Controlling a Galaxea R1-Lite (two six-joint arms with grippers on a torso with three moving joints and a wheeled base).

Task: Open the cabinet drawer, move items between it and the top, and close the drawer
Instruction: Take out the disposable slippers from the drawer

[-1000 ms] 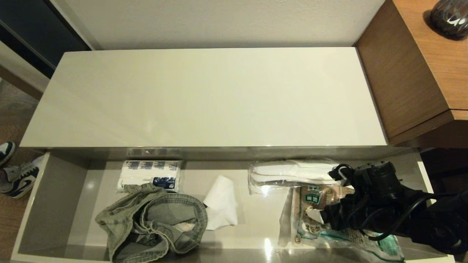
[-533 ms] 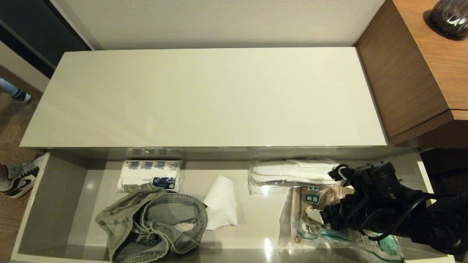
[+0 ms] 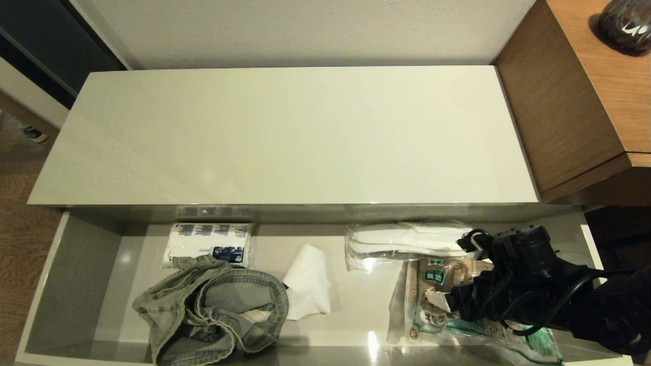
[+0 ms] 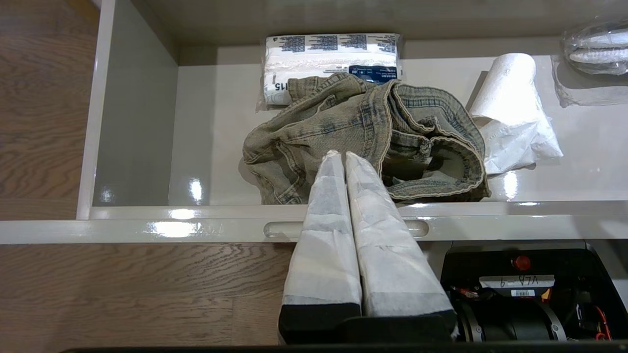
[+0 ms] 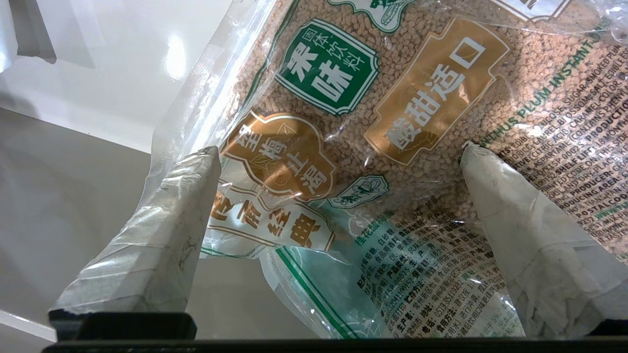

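The cabinet drawer (image 3: 76,264) stands pulled out below the bare glossy top (image 3: 285,137). Inside, at the left, lies the crumpled grey-green denim garment (image 3: 213,305); the clear-wrapped white slippers (image 3: 407,239) lie at the back right. My right gripper (image 5: 339,148) is open just above the brown-and-green food packet (image 5: 343,98), one finger at its edge and the other over it. The right arm (image 3: 529,284) reaches into the drawer's right end. My left gripper (image 4: 341,154) is shut and empty over the drawer's front rim (image 4: 147,228), in line with the denim (image 4: 363,132).
A blue-and-white paper pack (image 3: 208,244) sits behind the denim, and a white paper roll (image 3: 307,282) lies mid-drawer. A brown wooden desk (image 3: 585,91) with a dark round object (image 3: 625,23) stands to the right. A shoe (image 3: 33,133) shows on the floor at far left.
A person's shoes beside the drawer's left end have gone; one shoe now shows farther back. Both arms and the drawer's contents are unmoved.
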